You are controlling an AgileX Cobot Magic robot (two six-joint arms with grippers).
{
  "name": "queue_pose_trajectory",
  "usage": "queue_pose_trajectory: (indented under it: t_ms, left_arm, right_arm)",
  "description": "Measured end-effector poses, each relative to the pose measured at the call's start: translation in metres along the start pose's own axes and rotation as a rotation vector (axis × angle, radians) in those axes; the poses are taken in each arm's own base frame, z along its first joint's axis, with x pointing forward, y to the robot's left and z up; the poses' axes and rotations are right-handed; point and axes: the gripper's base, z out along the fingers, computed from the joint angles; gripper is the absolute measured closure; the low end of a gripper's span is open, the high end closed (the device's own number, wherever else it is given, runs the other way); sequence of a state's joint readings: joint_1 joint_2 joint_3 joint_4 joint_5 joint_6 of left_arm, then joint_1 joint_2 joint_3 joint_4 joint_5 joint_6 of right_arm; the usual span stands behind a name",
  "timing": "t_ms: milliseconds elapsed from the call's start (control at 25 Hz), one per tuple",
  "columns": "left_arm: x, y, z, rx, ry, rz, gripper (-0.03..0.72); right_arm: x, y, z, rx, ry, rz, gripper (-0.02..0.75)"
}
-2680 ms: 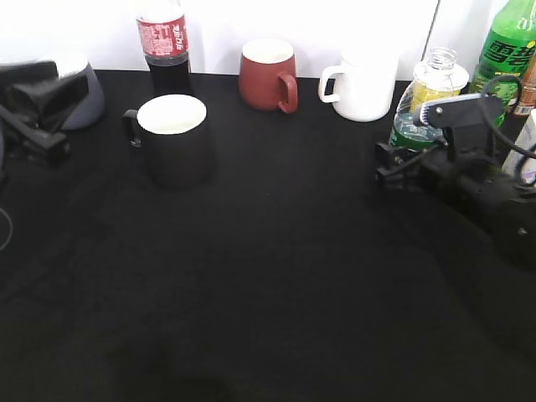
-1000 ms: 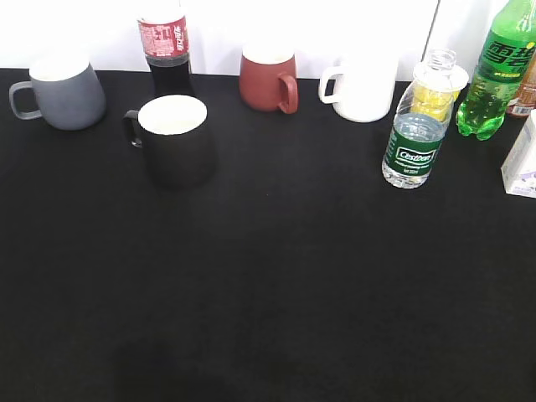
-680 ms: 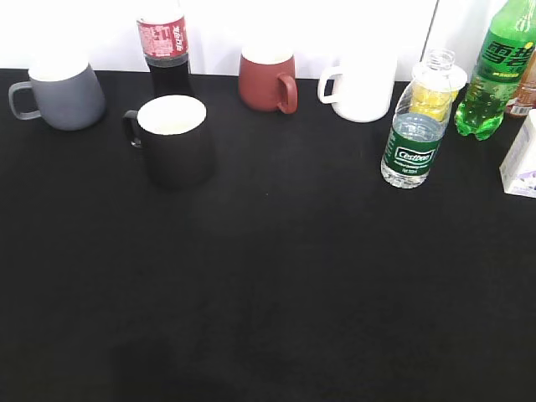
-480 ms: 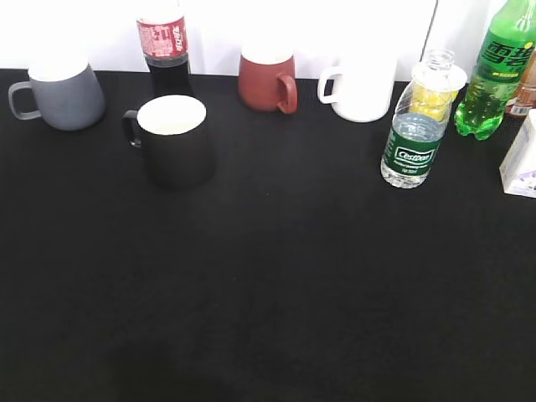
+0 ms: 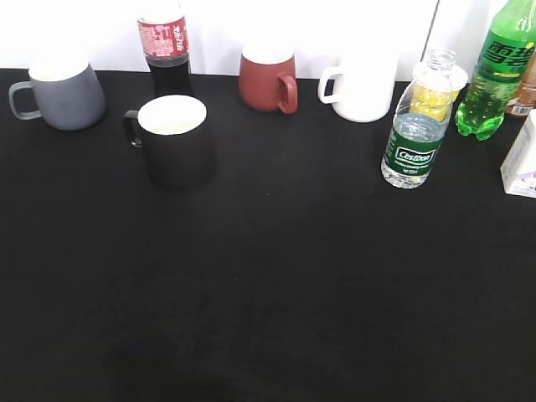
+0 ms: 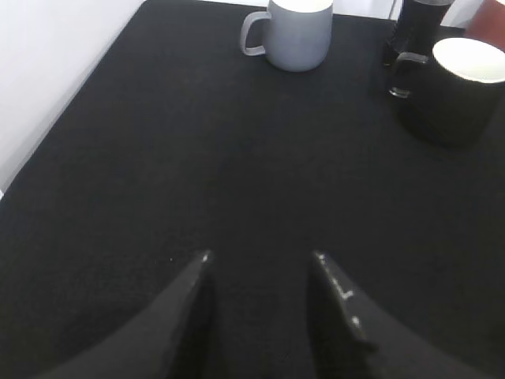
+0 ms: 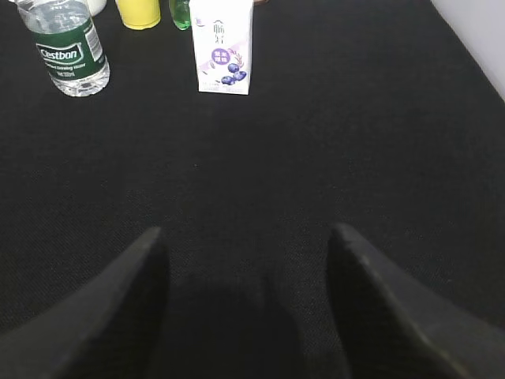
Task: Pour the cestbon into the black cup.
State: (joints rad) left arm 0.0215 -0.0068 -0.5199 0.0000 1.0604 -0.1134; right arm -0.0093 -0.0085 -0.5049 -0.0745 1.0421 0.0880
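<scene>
Black cloth lying bare up front, both arms now pulled back out of the exterior view.

Nearest, the left gripper and right gripper are hovering partly open, holding nothing; beyond, the black mug with a white inside is sitting left, and the small clear Cestbon bottle with a dark green label is standing upright, uncapped, well apart on the right, released since the right arm crowded it seconds ago, so either the pour is finished or a fresh grasp is needed.
</scene>
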Motion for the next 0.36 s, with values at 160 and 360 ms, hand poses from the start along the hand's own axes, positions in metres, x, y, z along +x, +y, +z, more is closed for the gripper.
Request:
queue_pose_trajectory:
  t_ms: [160,360]
  left_arm:
    - [0.0000,0.0000,0.0000,0.000,0.000,0.000,0.387]
    - [0.0000,0.0000,0.0000,0.000,0.000,0.000,0.387]
  right_arm:
    - [0.0000,0.0000,0.0000,0.000,0.000,0.000,0.258]
    - [0.0000,0.0000,0.0000,0.000,0.000,0.000,0.258]
